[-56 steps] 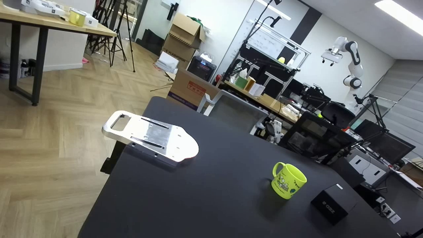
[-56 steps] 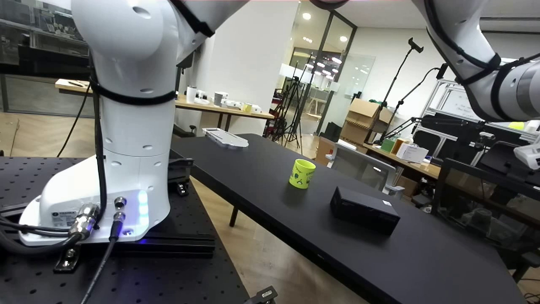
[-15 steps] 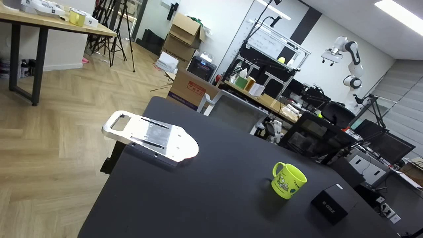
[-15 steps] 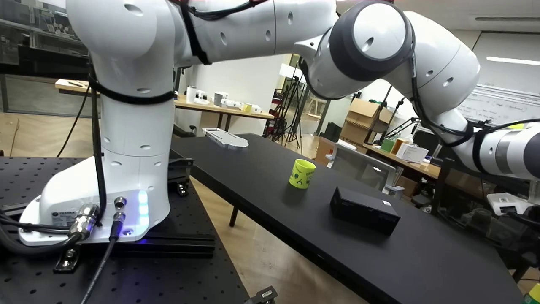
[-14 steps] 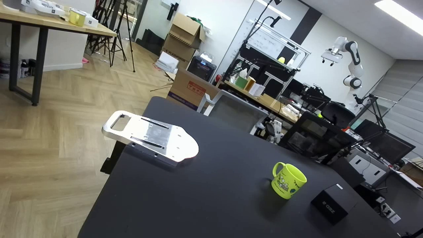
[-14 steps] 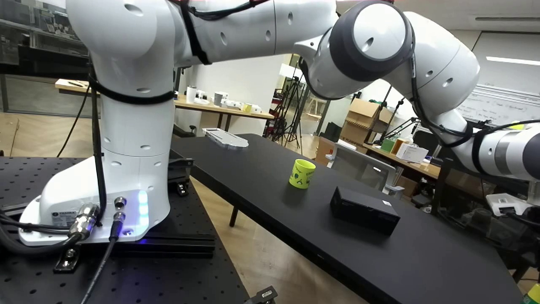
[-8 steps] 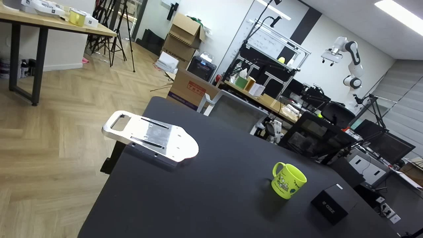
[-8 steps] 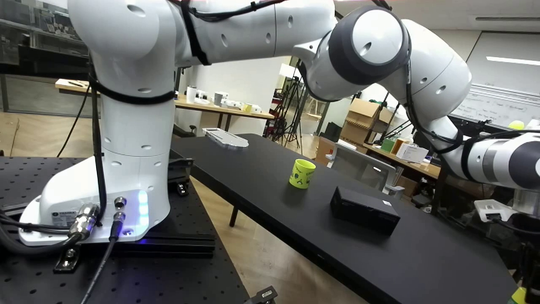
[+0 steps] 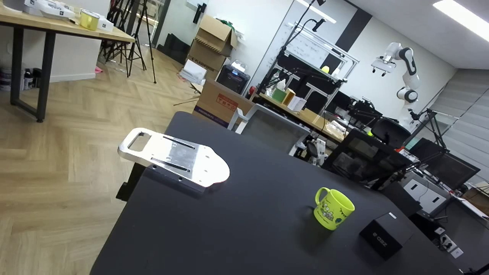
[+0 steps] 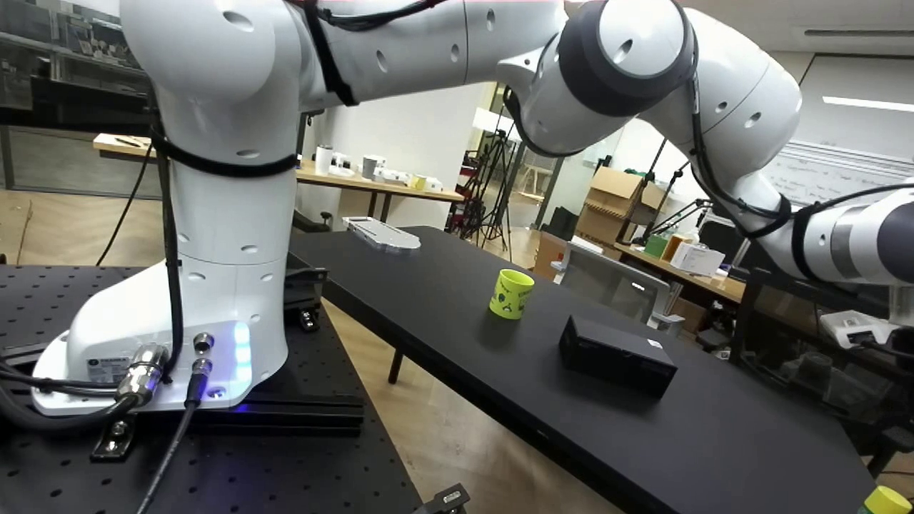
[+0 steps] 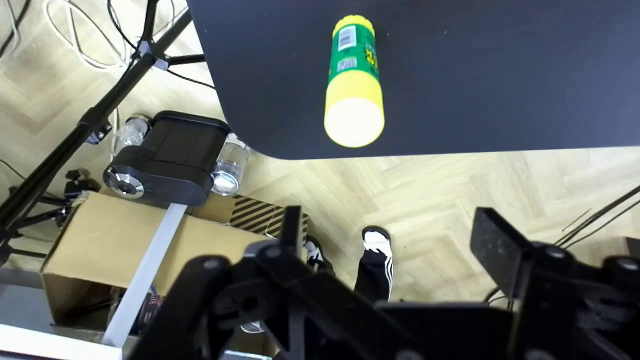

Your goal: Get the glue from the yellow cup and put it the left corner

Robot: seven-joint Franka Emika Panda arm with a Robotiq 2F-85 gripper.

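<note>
In the wrist view the glue [image 11: 353, 75], a green stick with yellow ends, stands upright on the dark tabletop [image 11: 475, 90] close to its rounded corner. My gripper [image 11: 390, 225] is spread wide with nothing between its fingers; the glue lies beyond the fingertips, untouched. Only the glue's yellow top [image 10: 887, 498] shows at the lower right of an exterior view. The yellow cup [image 9: 333, 209] [image 10: 511, 293] stands upright on the table in both exterior views, well away from the glue. In the exterior views the gripper's fingers are out of frame.
A black box [image 9: 386, 235] [image 10: 618, 357] stands beside the cup. A white flat device [image 9: 175, 156] lies at another table end. Past the corner in the wrist view are a tripod [image 11: 75, 140], a black chair part [image 11: 170, 155], cardboard [image 11: 110, 225] and a person's shoe [image 11: 376, 239].
Half a second ago dark fingers were at the glue by the right frame edge; the arm has since risen off it. The glue has come down onto the table and been let go.
</note>
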